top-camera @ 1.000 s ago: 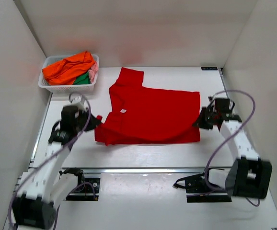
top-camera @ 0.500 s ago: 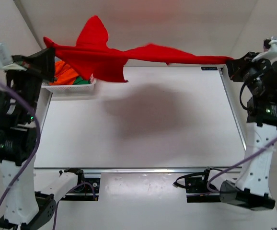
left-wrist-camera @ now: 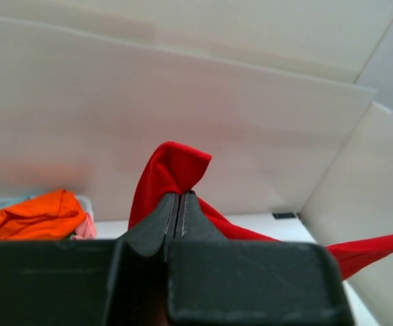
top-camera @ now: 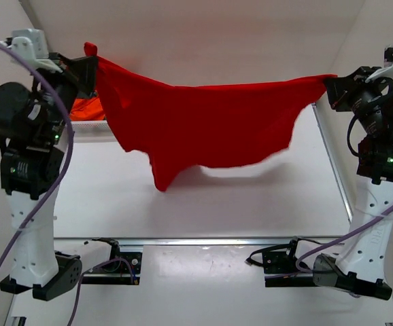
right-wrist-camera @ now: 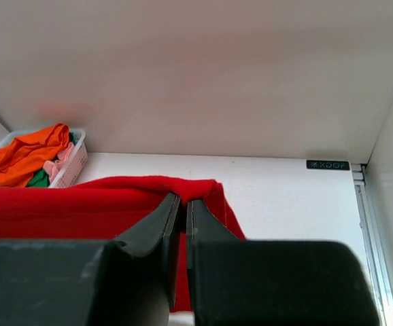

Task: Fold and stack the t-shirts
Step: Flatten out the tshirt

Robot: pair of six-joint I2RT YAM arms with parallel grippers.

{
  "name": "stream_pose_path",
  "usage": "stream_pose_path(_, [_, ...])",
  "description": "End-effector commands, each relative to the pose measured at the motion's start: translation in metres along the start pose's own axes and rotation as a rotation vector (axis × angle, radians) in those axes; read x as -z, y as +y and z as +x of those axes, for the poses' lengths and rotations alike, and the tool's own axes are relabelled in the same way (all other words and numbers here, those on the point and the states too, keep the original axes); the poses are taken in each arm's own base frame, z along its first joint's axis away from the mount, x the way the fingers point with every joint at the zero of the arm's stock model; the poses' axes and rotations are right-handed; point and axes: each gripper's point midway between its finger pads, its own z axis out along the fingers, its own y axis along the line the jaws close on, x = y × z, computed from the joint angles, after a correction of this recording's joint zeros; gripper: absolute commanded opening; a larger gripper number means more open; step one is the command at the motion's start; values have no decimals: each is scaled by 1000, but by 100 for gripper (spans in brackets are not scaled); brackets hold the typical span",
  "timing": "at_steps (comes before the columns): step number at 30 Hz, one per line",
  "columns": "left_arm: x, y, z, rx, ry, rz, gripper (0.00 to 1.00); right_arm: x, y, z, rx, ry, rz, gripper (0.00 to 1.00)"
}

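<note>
The red t-shirt (top-camera: pixel 203 125) hangs stretched in the air between my two raised grippers, its lower part sagging toward the table. My left gripper (top-camera: pixel 91 68) is shut on its left corner, seen in the left wrist view (left-wrist-camera: pixel 178 195) with red cloth (left-wrist-camera: pixel 173 166) bunched above the tips. My right gripper (top-camera: pixel 331 87) is shut on the right corner, seen in the right wrist view (right-wrist-camera: pixel 181 198) with red cloth (right-wrist-camera: pixel 81 204) running left. Orange, green and pink t-shirts (right-wrist-camera: pixel 26 159) lie in the white basket (right-wrist-camera: pixel 71 170).
The white mesh basket stands at the table's back left, mostly hidden behind my left arm in the top view (top-camera: pixel 88 119). White walls enclose the table (top-camera: pixel 203 204) on three sides. A metal rail (top-camera: pixel 196 240) runs along the near edge.
One second ago the red t-shirt lay flat on the table with both grippers low at its sides. Both arms have lifted it; since half a second ago it has swung down and hangs spread.
</note>
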Motion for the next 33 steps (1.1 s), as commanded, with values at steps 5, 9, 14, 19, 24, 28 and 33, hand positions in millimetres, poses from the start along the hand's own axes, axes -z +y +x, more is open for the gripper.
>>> stream_pose_path(5, [-57, 11, 102, 2, 220, 66, 0, -67, -8, 48, -14, 116, -59, 0])
stream_pose_path(9, [-103, 19, 162, -9, 344, 76, 0, -116, -9, 96, -17, 243, -94, 0])
stream_pose_path(14, [-169, 36, 194, -22, 406, 58, 0, -171, -24, 120, 9, 293, -86, 1])
stream_pose_path(19, [-202, 36, 127, 15, 222, 101, 0, -211, -45, 64, 66, 183, -38, 0])
stream_pose_path(24, [-166, 16, 51, -4, 55, 145, 0, -183, -56, -5, 51, -9, -42, 0])
stream_pose_path(28, [-134, -3, 21, -21, 6, 173, 0, -164, -65, -5, 36, -2, -25, 0])
stream_pose_path(33, [-102, -15, 65, -23, 111, 180, 0, -150, -72, 63, -12, 131, -5, 0])
